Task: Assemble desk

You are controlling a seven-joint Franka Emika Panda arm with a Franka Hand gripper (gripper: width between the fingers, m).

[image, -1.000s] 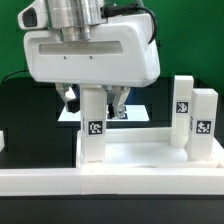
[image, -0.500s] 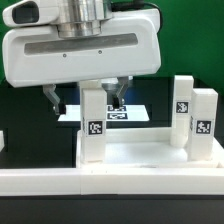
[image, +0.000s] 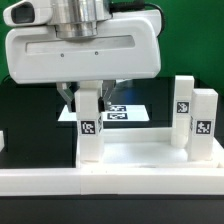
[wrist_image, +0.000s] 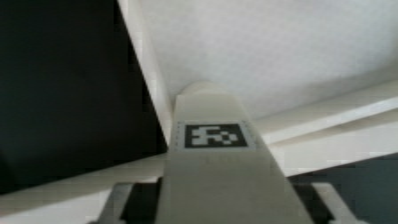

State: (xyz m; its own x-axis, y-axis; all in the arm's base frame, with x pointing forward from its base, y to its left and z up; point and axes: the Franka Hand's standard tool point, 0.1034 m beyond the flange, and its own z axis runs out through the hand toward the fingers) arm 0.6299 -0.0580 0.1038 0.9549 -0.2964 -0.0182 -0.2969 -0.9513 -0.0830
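The desk's white panel lies flat with three tagged white legs standing on it: one at the exterior view's left and two at the right. My gripper hangs over the left leg, its fingers on either side of the leg's top. In the wrist view the leg rises between the fingers, and a dark finger pad presses against it on each side. The jaws stand closed on the leg. The panel lies beyond it.
A long low white border rail runs across the front. The marker board lies on the black table behind the panel. A green backdrop stands at the back.
The gripper has stayed over the left leg. Its fingers have drawn in from wide open to grip the leg's top.
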